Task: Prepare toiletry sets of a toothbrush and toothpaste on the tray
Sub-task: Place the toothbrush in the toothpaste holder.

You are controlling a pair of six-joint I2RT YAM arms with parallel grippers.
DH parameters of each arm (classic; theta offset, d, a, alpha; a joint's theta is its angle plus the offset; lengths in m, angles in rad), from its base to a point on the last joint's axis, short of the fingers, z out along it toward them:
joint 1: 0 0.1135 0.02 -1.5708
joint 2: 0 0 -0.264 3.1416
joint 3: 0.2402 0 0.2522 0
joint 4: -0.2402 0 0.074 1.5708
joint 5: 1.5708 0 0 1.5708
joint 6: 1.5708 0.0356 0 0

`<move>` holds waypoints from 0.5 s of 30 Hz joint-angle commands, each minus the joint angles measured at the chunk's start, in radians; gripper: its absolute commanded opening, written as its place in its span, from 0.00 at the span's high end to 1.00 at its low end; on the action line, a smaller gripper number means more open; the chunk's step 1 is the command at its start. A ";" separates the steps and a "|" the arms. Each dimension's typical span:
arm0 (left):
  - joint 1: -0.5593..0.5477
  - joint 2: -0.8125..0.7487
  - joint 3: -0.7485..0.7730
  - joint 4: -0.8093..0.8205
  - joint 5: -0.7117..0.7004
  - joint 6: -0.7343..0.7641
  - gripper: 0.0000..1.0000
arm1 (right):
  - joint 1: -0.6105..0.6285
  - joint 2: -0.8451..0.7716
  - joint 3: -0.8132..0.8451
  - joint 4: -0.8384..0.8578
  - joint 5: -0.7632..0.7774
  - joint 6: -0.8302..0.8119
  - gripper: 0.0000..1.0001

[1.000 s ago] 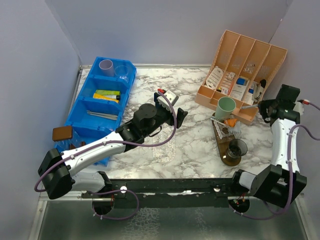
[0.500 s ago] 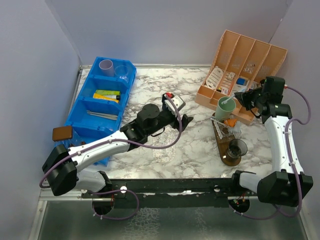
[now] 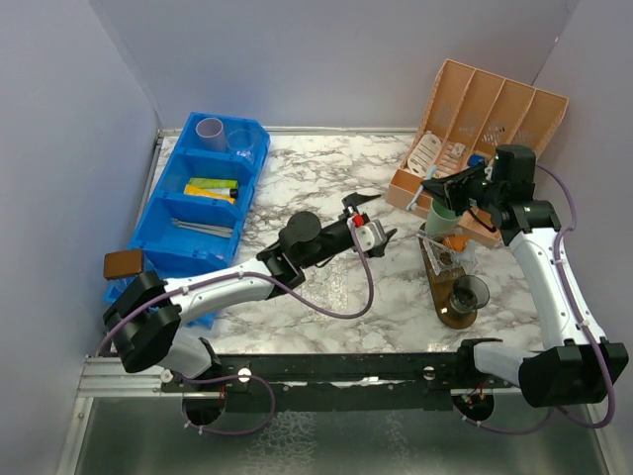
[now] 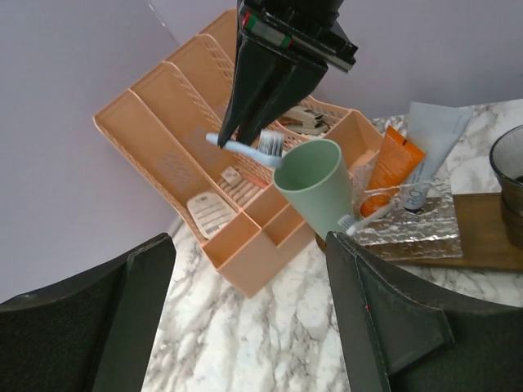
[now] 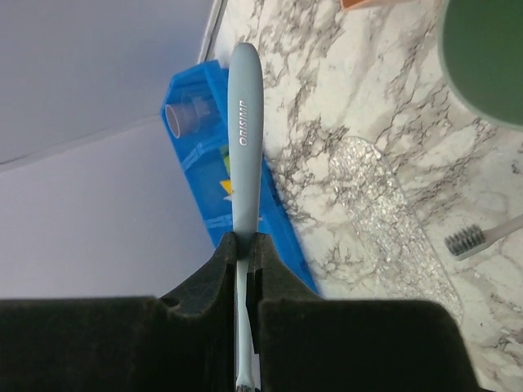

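Held toothbrush (image 5: pixel 245 122), handle toward blue bin (image 3: pixel 252 178)

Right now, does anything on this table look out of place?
A thin white toothbrush lies flat by the foot of the mint green plastic cup, not standing in it. Nothing looks spilled or broken.

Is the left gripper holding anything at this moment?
No, the left gripper stands open, with nothing between its fingers.
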 commanded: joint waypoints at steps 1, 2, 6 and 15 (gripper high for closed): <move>-0.013 0.054 0.055 0.099 0.067 0.142 0.24 | 0.036 -0.001 -0.004 0.037 -0.057 0.027 0.99; -0.017 0.065 0.063 0.104 0.064 0.155 0.24 | 0.043 0.000 -0.006 0.038 -0.066 0.031 0.99; -0.034 0.101 0.083 0.128 0.047 0.204 0.29 | 0.056 -0.004 -0.021 0.054 -0.090 0.048 0.99; -0.072 0.167 0.113 0.215 -0.025 0.287 0.40 | 0.069 -0.011 -0.032 0.046 -0.092 0.051 0.99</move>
